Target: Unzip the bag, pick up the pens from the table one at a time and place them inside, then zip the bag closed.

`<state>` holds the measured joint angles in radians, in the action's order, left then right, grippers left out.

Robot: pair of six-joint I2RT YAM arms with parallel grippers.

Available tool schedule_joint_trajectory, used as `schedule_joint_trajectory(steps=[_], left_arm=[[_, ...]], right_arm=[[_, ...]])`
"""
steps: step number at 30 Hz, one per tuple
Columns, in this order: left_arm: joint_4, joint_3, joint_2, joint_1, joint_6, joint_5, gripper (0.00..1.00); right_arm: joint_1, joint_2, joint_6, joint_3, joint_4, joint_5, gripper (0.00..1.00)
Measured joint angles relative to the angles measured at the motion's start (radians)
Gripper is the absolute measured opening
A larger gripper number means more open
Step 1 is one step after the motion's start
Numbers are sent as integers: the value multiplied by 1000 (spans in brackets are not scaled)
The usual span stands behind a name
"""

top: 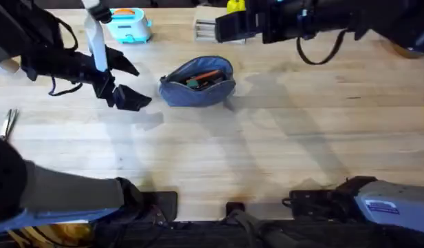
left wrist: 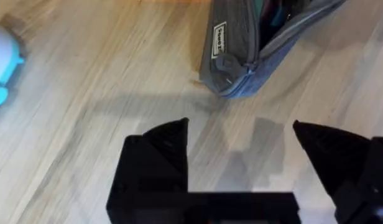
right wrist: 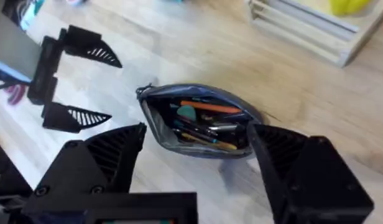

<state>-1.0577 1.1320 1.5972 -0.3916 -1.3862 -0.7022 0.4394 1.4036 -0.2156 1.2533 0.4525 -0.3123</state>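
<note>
Looking down from the overhead cam, you've got this:

Bag: grey-blue fabric pencil pouch (top: 197, 83), upper centre of the frame, resting on the table (top: 281, 151). Zipper open, mouth gaping wide.
Bag contents: orange pen (right wrist: 210, 107) lies across the opening in the right wrist cam, w/ darker pens (right wrist: 201, 130) and a teal item beside it; can't tell exactly how many pens are in there.
Bag end: in the left wrist cam you see the pouch's closed end w/ a small white label (left wrist: 220, 38) on the side, upper centre-right of that frame.
Left gripper: (top: 122, 83) left of the pouch, upper left of the overhead frame, near the pouch but not touching. Fingers spread apart, nothing between them. Your right wrist cam shows it too, at its upper left, jaws parted.
Right gripper: (top: 222, 27) top of the overhead frame, just right of centre, beyond the pouch and apart from it. In its own cam the black fingers (right wrist: 110, 155) stand wide, pouch visible between them, no contact; released, holding nothing.
Scissors: metal blades (top: 9, 122) at the far left edge, mid height, well apart from the pouch.
Other stuff: light-blue and white toy-like object (top: 128, 24) top left-centre; pale wooden tray (right wrist: 316, 28) w/ a yellow item at the top right of the right wrist cam.
</note>
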Motion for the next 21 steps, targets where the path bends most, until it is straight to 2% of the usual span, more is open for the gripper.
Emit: schedule_joint_trajectory(steps=[4,9,13,21], left_arm=[[-26,0,86,-13,-88,-48,993],[-28,0,161,-21,-181,-73,994],[-11,0,195,-28,-213,-86,994],[-7,0,203,-30,-231,-91,993]], right_arm=[[40,75,25,90,64,0,997],[87,162,41,217,141,-1,997],[127,238,44,290,151,-1,997],[234,447,53,430,121,-1,998]])
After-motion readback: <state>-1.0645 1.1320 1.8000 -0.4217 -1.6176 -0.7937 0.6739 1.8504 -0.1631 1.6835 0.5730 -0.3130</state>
